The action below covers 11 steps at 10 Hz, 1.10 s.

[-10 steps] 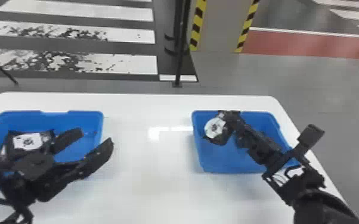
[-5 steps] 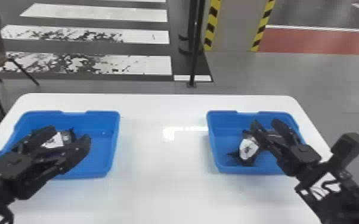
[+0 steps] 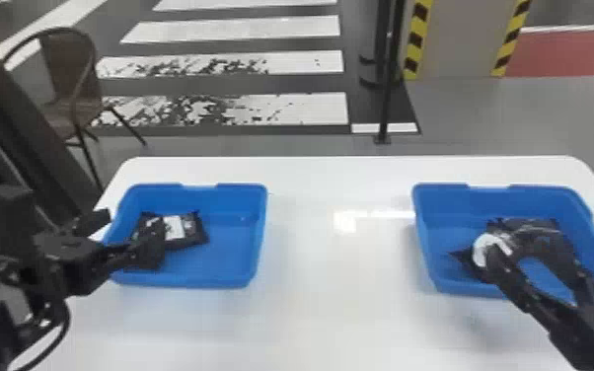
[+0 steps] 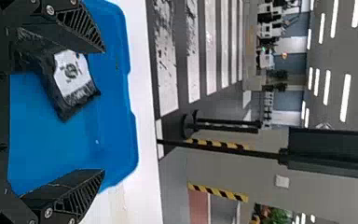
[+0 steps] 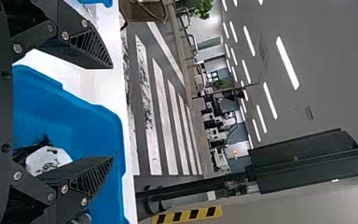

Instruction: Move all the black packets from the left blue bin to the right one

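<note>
A: Head view; what does the white table [image 3: 306, 315] carry?

B: Two containers; the left blue bin [image 3: 222, 283] stands on the table's left part, and the right blue bin [image 3: 422, 237] on its right part.

A: And the packets?

B: A black packet [image 3: 190, 231] with a white label lies in the left bin; in the right bin lies at least one more, a labelled packet [image 3: 486, 246], partly covered by a finger, so the full count there cannot be told.

A: The arms?

B: The left gripper [image 3: 123, 234] is at the left bin, over the table's left side, one finger overlapping the packet in this view; the right gripper [image 3: 523, 241] is at the right bin, over the table's right side. A chair [image 3: 71, 93] and a dark post [image 3: 387, 84] stand on the floor beyond the table.

A: Left wrist view?

B: The jaws stand wide; the black packet lies in the bin near one finger; contact cannot be told.

A: Right wrist view?

B: Here the jaws are partly open; the labelled packet lies within its bin on the table, partly behind one finger; whether they touch cannot be told.
</note>
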Motion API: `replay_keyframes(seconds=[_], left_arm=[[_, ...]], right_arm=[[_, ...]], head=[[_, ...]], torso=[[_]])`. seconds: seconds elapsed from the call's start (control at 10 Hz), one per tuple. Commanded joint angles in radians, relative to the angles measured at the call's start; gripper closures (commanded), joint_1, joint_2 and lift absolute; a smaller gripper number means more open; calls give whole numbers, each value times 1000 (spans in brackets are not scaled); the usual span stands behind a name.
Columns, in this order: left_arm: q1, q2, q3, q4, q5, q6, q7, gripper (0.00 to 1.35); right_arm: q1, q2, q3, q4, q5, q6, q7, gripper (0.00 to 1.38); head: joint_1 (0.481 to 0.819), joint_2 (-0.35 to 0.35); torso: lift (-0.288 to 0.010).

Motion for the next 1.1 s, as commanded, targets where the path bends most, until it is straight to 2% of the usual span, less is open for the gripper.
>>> replay_keyframes(seconds=[0.0,0.1,0.3,0.5,0.8,1.0], left_arm=[[-74,21,-12,50,-75,104,0,131],[-125,41,-36,80,-123,163,-2,131],[-218,64,-82,178,-177,251,-3,131],[-304,72,-114,303,-239,293,-3,133],[-429,101,-207,497,-263,340,-8,133],[-481,106,-233,583,-287,359,-9,133]], right_arm=[[34,4,6,-17,-18,1,1,363],[39,6,14,-17,-26,1,1,363],[39,8,24,-5,-38,1,1,363],[39,8,32,5,-48,1,1,363],[37,8,38,15,-66,6,1,363],[37,8,38,19,-76,11,3,363]], head=[[695,142],[695,163],[695,183],[695,196],[695,201],[695,188]], torso=[[-140],[-140],[-140],[-140],[-140],[-140]])
